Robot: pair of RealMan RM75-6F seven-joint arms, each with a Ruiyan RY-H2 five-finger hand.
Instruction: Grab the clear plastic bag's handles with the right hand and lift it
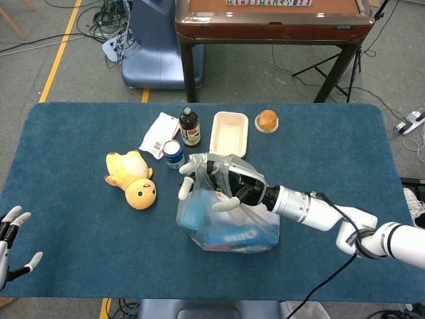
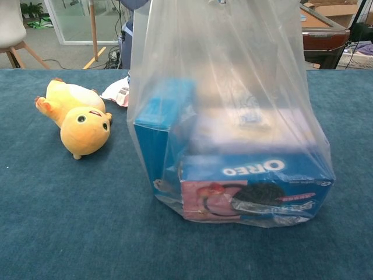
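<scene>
Head view looks down from above; chest view faces the table (image 2: 52, 233) low and close.

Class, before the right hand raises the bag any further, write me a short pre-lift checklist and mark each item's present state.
1. Right hand at the bag top: ok.
2. Both handles inside the fingers: cannot tell, plastic hides them.
3. Bag off the table: cannot tell.
4. Oreo box lying flat at the bottom: ok.
5. Plush duck and can apart from the bag: ok.
6. Left hand away from the bag: ok.

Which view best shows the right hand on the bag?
Head view: the right hand sits atop the clear plastic bag, some fingers spread. Chest view shows only the bag; the hand is out of frame.
</scene>
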